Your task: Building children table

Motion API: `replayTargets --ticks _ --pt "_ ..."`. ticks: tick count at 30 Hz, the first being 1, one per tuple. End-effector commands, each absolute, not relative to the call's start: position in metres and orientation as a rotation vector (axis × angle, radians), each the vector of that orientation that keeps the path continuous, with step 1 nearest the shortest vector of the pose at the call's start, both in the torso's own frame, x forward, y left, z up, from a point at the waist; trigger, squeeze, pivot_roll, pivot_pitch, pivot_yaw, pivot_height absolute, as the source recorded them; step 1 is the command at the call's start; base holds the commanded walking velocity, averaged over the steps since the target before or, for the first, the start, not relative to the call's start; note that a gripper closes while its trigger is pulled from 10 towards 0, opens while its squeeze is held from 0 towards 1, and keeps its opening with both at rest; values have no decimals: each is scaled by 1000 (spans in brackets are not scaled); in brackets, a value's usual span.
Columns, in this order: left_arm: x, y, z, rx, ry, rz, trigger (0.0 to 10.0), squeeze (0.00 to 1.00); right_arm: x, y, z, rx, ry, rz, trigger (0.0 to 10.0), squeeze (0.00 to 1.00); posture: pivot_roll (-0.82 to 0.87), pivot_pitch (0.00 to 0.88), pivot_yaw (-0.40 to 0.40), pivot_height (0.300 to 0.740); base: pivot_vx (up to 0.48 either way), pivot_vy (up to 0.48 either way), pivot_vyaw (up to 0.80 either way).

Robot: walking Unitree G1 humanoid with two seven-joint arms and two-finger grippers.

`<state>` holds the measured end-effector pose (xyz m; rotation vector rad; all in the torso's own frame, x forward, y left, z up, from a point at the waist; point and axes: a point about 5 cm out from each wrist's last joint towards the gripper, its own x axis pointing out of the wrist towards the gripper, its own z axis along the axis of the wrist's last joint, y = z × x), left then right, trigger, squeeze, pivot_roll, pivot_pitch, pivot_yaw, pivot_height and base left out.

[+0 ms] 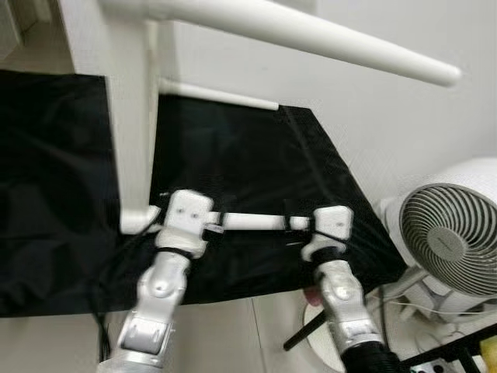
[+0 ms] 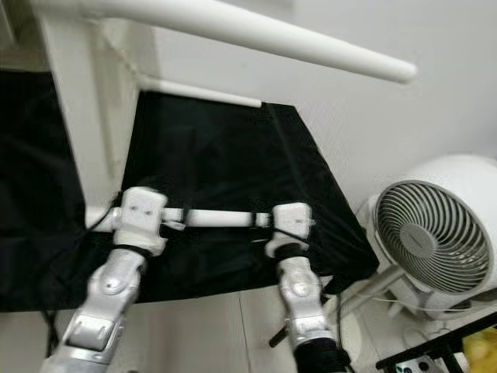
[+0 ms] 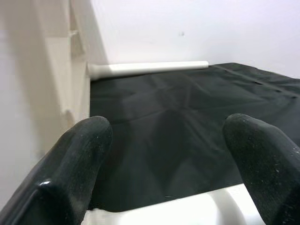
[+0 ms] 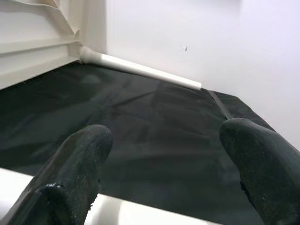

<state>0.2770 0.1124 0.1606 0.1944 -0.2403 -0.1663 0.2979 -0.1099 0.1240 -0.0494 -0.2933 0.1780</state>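
Note:
A white children's table stands on its side on a black cloth (image 1: pixel 248 155), its top (image 1: pixel 128 116) upright at the left. One white leg (image 1: pixel 311 37) juts out high overhead, and another leg (image 1: pixel 217 94) runs along the wall. A third, low leg (image 1: pixel 252 222) sticks out to the right, close above the cloth. My left gripper (image 3: pixel 168 136) is over this leg near the tabletop, and my right gripper (image 4: pixel 166 136) is over its free end. Both are open. The leg crosses under their spread fingers (image 3: pixel 79 154), close to the palms.
A white floor fan (image 1: pixel 446 237) stands close at the right, beside my right arm, with cables and a black rack (image 1: pixel 458 350) on the floor below it. A white wall (image 1: pixel 373 116) bounds the cloth at the back and right. Pale floor lies in front.

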Motion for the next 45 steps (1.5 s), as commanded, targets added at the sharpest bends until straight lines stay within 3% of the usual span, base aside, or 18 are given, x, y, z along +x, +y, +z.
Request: replayTargets --ticks 1,27,28,29,30,31,34,35,36,37,45 --pt "276 101 160 203 -245 -199 10000 0 298 -124 120 -70 -277 137 10000 0 95 41 -160 740 0 0 0" --pt "275 95 152 174 -208 -249 10000 0 299 -122 119 -35 -264 164 10000 0 109 33 -175 740 0 0 0" --pt "275 95 151 161 -203 -257 10000 90 299 -121 118 -17 -259 173 10000 1000 111 30 -177 740 0 0 0" --pt "275 95 151 161 -203 -257 10000 90 299 -121 118 -17 -259 173 10000 1000 111 30 -177 740 0 0 0" --pt "273 94 151 138 -206 -292 10000 1000 300 -122 118 -30 -257 163 10000 1000 111 29 -177 740 0 0 0" --pt "274 93 149 178 -197 -277 10000 1000 300 -122 118 -48 -259 164 10000 420 116 21 -180 740 0 0 0" --pt "275 93 148 209 -190 -265 10000 1000 300 -122 118 -59 -261 166 10000 420 116 21 -180 740 0 0 0" --pt "275 93 147 215 -185 -266 10000 525 300 -122 118 -58 -261 168 10000 0 118 16 -182 740 0 0 0" --pt "275 93 147 215 -185 -266 10000 525 300 -122 118 -58 -261 168 10000 0 118 16 -182 740 0 0 0" --pt "276 92 146 211 -178 -270 10000 0 300 -121 118 -55 -261 169 10000 0 125 6 -188 740 0 0 0" --pt "278 92 141 214 -141 -265 10000 0 302 -120 117 -61 -259 175 10000 0 135 5 -197 740 0 0 0"
